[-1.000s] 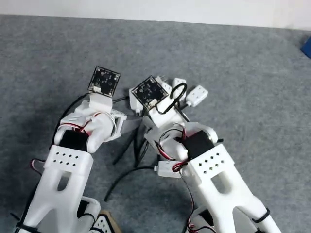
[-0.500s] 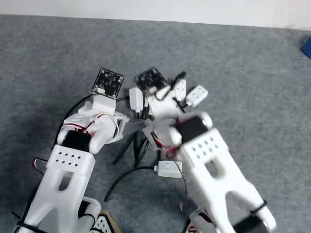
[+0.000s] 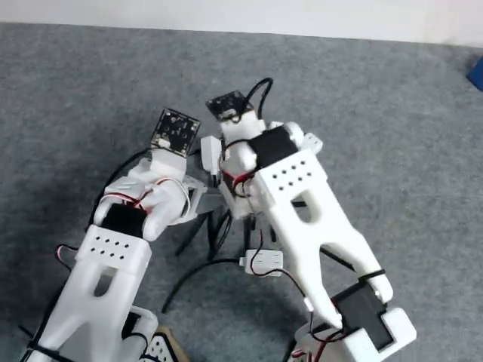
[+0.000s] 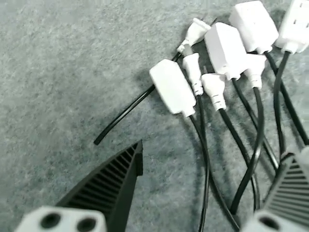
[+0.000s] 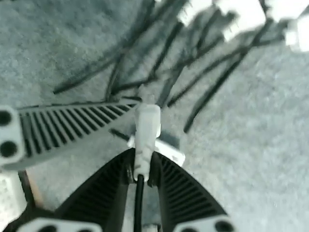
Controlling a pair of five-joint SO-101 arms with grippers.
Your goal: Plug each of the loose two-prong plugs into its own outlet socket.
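A white two-prong plug (image 5: 146, 123) on a black cord is held above the grey carpet, with my right gripper (image 5: 143, 159) shut on it. In the left wrist view, my left gripper (image 4: 215, 154) stands open over a cluster of corded parts. There lie a white outlet block (image 4: 172, 87), four loose plugs (image 4: 193, 72) (image 4: 214, 89) and further outlet blocks (image 4: 226, 48) (image 4: 253, 24). In the high view the left arm (image 3: 143, 204) and right arm (image 3: 302, 204) meet wrist to wrist at the centre, hiding most of the cluster.
A single white outlet block (image 3: 263, 262) on a black cord lies near the right arm's middle. Black cords (image 3: 204, 234) trail toward the front. A ribbed finger (image 5: 72, 125) of the other arm sits close beside the held plug. Bare carpet (image 3: 90, 83) lies all round.
The right arm has stretched out and swung its wrist toward the far side, so its body now covers the plugs seen before. The left arm shifted slightly toward the far right.
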